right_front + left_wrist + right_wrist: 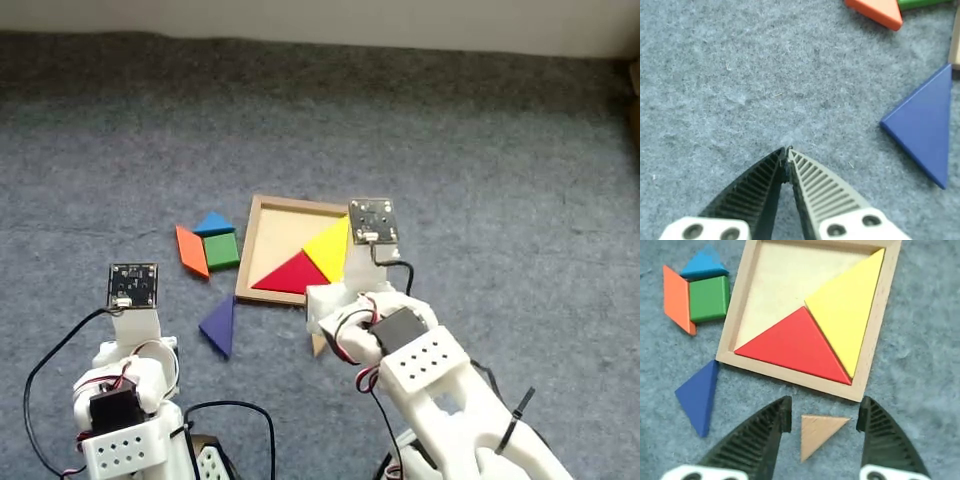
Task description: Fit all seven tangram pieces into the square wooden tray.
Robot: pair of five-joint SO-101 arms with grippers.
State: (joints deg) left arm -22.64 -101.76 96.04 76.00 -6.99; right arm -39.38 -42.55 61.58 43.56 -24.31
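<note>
The square wooden tray holds a yellow triangle and a red triangle, fitted together along its near and right sides. My right gripper stands open just outside the tray's near rim, its fingers on either side of a small plain wooden triangle on the carpet. A dark blue triangle lies to the left of the tray's near corner. An orange parallelogram, a green square and a light blue triangle are clustered left of the tray. Over bare carpet beside the dark blue triangle, my left gripper is shut and holds nothing.
Grey carpet covers the whole table. The right arm reaches in from the bottom right and covers part of the wooden triangle in the high view. The left arm is at the bottom left. A pale wall edge runs along the far side.
</note>
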